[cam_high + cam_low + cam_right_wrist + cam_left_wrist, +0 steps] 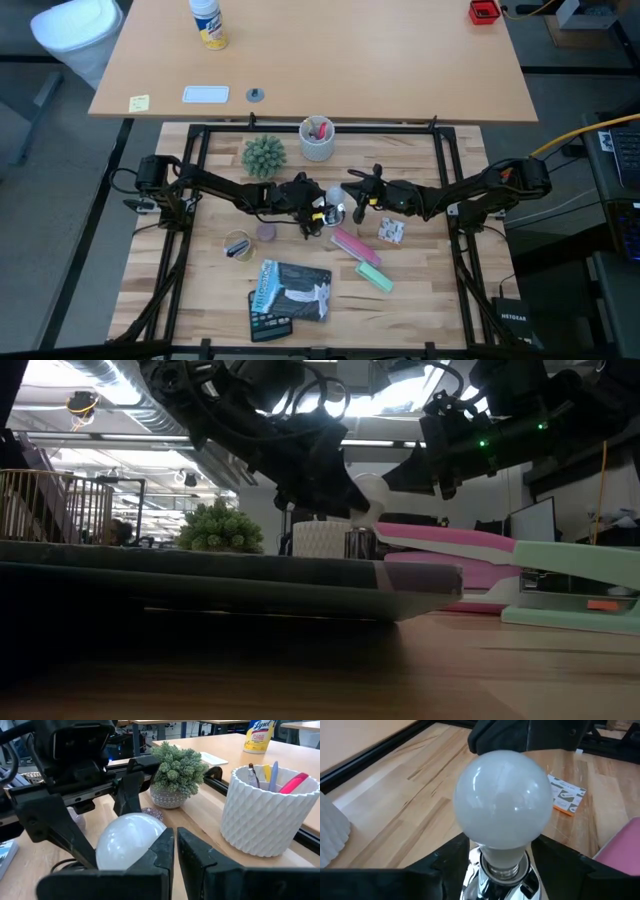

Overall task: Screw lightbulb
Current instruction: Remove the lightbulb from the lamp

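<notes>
**Two claws meet at the bulb**

Mid-surface, the frosted-white pear-shaped lightbulb (pixel 504 807) stands upright, its silvery screw base down in a shiny metal fixture (pixel 495 882). The left claw (pixel 492 865) is clamped around that base and fixture. The right claw (pixel 176 851), its fingers together, sits just beside the bulb's globe, near the white ribbed cup of pens (pixel 270 812).

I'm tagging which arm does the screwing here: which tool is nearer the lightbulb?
Left. The left tool grips the lightbulb around its screw base. The right tool is shut and sits just beside the bulb's glass, apparently touching it.
</notes>
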You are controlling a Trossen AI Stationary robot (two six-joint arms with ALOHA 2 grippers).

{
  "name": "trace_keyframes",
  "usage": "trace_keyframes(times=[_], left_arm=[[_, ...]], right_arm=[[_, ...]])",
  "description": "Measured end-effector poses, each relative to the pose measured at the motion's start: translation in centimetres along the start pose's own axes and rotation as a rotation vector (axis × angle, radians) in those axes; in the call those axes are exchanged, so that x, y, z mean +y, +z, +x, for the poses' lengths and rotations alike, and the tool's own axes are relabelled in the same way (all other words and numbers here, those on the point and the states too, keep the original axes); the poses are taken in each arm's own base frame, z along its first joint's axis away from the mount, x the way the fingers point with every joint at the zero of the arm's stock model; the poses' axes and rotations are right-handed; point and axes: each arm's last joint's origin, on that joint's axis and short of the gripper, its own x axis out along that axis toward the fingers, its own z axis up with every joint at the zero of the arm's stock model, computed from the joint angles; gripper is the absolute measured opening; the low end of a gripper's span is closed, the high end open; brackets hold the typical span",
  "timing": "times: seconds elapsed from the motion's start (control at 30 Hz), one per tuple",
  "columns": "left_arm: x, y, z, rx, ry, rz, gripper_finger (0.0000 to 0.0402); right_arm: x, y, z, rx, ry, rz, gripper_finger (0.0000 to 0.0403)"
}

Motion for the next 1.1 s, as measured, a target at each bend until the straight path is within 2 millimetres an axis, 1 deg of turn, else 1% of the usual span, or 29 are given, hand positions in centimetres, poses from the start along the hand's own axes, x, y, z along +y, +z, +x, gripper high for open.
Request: trace_keyframes(times=[0.13,0.27,0.37,0.53,1.0,1.1], left_arm=[[0.0,0.1,0.0,-0.003,-0.002,-0.008,0.0223],[0.0,0.1,0.0,-0.004,-0.006,-0.009,0.0234],[-0.1,0.0,0.3,-0.016,-0.009,-0.013,0.0235],[-0.4,-0.8,1.4,-0.042,-0.057,-0.017,0.0235],[-0.5,-0.6,1.5,-0.07,-0.064,0.001,0.0235],[-0.5,-0.4,1.3,-0.076,-0.064,-0.006,0.023]], right_arm=[[0.0,0.0,0.0,0.002,0.009,0.0,0.0028],[0.1,0.0,0.0,0.003,0.02,-0.001,0.0028],[0.1,0.0,0.0,0.003,0.02,-0.001,0.0028],[0.1,0.0,0.0,0.003,0.042,0.0,0.0028],[0.2,0.2,0.0,-0.018,0.053,0.007,0.0028],[0.2,0.3,0.0,-0.033,0.053,0.012,0.0028]])
